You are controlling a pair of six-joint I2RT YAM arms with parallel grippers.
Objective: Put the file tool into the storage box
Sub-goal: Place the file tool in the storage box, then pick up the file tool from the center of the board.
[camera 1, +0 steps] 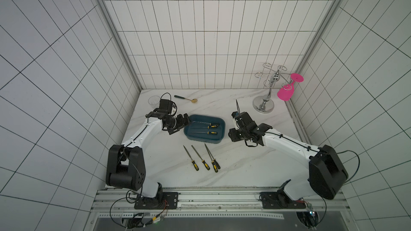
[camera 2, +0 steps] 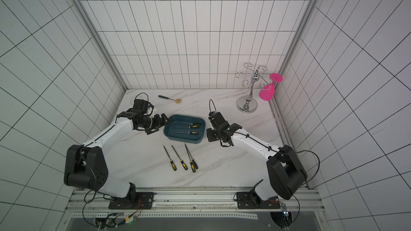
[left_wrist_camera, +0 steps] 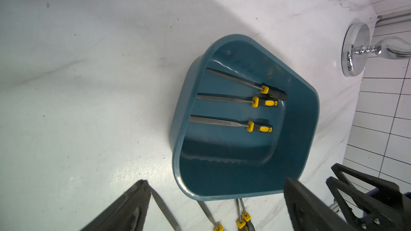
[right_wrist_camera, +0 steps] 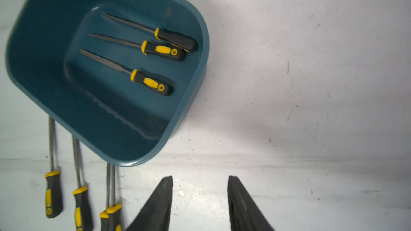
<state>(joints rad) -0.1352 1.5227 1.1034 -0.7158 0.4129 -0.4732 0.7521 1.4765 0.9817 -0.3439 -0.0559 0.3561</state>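
Right jaws: part-open, empty, over bare desk off the right end of the storage box. Left jaws: wide, empty, off the box's left end. Box contents: three files, lying lengthwise. Not yet stowed: four loose files on the desk just beside the box's near long side, tips toward it, handles toward the arm bases. The touching pair probably sits nearer the right arm.

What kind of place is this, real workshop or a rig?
Probably a lab test cell, not a workshop: white tiled walls box in a marble-look table, with left arm and right arm bolted to an aluminium rail.
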